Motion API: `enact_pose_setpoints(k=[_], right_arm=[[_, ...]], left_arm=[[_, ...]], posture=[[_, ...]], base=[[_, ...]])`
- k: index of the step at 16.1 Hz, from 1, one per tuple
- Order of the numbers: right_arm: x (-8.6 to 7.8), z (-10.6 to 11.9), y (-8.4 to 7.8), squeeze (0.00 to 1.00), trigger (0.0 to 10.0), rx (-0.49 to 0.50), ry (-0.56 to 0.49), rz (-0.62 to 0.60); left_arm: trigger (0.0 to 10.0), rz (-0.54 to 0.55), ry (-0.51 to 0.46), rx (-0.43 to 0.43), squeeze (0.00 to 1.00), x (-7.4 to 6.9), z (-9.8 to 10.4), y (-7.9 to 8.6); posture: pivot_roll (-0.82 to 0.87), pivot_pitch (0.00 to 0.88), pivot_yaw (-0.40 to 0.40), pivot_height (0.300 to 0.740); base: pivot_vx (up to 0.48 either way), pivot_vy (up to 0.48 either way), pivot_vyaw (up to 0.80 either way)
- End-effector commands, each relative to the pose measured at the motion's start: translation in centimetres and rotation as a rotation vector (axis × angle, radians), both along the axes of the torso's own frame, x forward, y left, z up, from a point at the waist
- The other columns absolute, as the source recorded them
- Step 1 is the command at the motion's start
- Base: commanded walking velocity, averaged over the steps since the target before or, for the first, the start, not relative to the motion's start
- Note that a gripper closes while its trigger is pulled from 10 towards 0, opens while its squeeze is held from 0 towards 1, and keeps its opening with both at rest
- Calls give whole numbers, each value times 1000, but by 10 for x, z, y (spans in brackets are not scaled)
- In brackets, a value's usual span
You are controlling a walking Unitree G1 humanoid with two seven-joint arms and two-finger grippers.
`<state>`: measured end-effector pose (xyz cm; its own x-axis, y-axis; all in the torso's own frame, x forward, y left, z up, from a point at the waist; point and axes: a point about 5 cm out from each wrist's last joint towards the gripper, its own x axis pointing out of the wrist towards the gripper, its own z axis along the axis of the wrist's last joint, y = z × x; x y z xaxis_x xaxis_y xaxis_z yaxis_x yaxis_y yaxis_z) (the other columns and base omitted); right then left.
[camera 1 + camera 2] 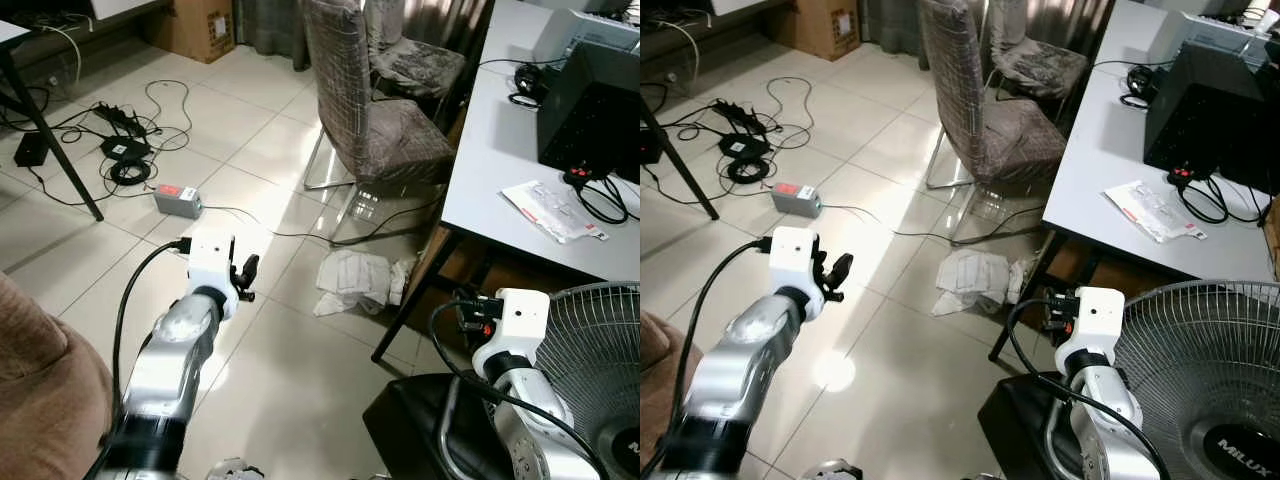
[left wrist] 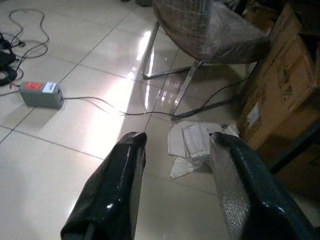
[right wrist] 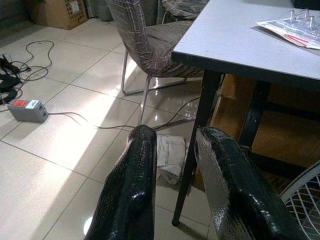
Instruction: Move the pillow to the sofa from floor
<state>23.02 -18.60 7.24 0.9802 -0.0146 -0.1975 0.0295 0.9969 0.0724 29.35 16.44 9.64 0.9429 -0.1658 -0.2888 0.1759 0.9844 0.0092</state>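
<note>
Left claw [image 1: 246, 275] hovering released above tiled floor [image 1: 300, 370]; white crumpled pillow [image 1: 355, 280] lying ahead, slightly rightward, beside tabletop leg [image 1: 410, 300], between both arms. Right claw [image 3: 170, 190] also released, sitting slightly nearer. Brown sofa [image 1: 40, 390] edging far left.

shiny cream tile floor [image 1: 250, 150] here. crumpled white cloth [image 1: 350, 280] lies at about 3 o'clock of the frame centre, beside the black table [image 1: 490, 160] leg. grey box [image 1: 178, 200] with a red label at 10 o'clock, tangled black cables [image 1: 125, 150] beyond it.
</note>
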Motion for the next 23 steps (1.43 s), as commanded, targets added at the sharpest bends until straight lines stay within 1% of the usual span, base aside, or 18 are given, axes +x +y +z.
enact_pose_setpoints(k=[1,2,3,4,5,6,7,8,9,10,11,13,15,16,18,20,23], right_arm=[[-5,2,-7,0,10000,-7,-8,-28],[-9,1,-5,0,10000,2,-10,-25],[-11,0,-2,0,10000,9,-13,-12],[-14,1,7,0,10000,21,-26,15],[-16,1,9,0,10000,31,-34,15],[-17,1,10,0,10000,39,-40,13],[-19,0,10,0,10000,46,-43,7],[-20,0,9,0,10000,50,-43,-1],[-23,-2,9,0,10000,54,-40,-22],[-23,-2,9,0,10000,55,-39,-20],[-23,-2,10,0,10000,52,-36,-10],[-21,-3,11,0,10000,37,-28,17],[-19,-2,11,0,10000,30,-27,50],[-19,-1,12,0,10000,25,-27,71],[-18,-1,11,0,10000,18,-22,92],[-15,-2,9,0,10000,17,-18,96],[-13,-2,11,0,10000,23,-17,101]], left_arm=[[10000,-86,-64,36,0,-3,7,-7],[10000,-130,-107,91,0,-3,11,-10],[10000,-153,-122,96,0,-3,12,-11],[10000,-154,-94,74,0,-4,11,-8],[10000,-157,-105,55,78,-6,13,-6],[10000,-159,-120,54,78,-7,14,-5],[10000,-160,-124,71,16,-9,13,-1],[10000,-155,-120,78,4,-11,11,1],[10000,-144,-95,83,24,-14,5,8],[10000,-134,-83,100,12,-15,3,11],[10000,-152,-84,95,0,-14,3,9],[10000,-217,-121,107,0,-12,8,-4],[10000,-198,-96,81,0,-14,4,-8],[10000,-201,-89,89,0,-17,1,-8],[10000,-200,-79,91,0,-22,-2,-7],[10000,-161,-72,92,0,-24,-3,0],[10000,-160,-86,160,0,-24,-4,4]], posture=[[79,44,-106,740],[85,47,-88,740],[85,47,-80,740],[85,48,-56,740],[89,48,-40,740],[94,50,-22,740],[97,49,3,740],[96,48,7,740],[92,43,24,740],[90,41,26,740],[90,40,20,740],[87,38,7,740],[82,36,-12,740],[82,36,-20,740],[87,36,-29,740],[87,36,-29,740],[103,32,-46,740]], base=[[0,0,0],[0,0,800],[0,0,800],[0,0,800],[0,0,800],[0,0,800],[0,0,800],[0,0,800],[0,0,800],[0,0,800],[0,0,800],[0,0,800],[0,0,800],[0,0,800],[0,0,800],[0,0,800],[0,0,800]])
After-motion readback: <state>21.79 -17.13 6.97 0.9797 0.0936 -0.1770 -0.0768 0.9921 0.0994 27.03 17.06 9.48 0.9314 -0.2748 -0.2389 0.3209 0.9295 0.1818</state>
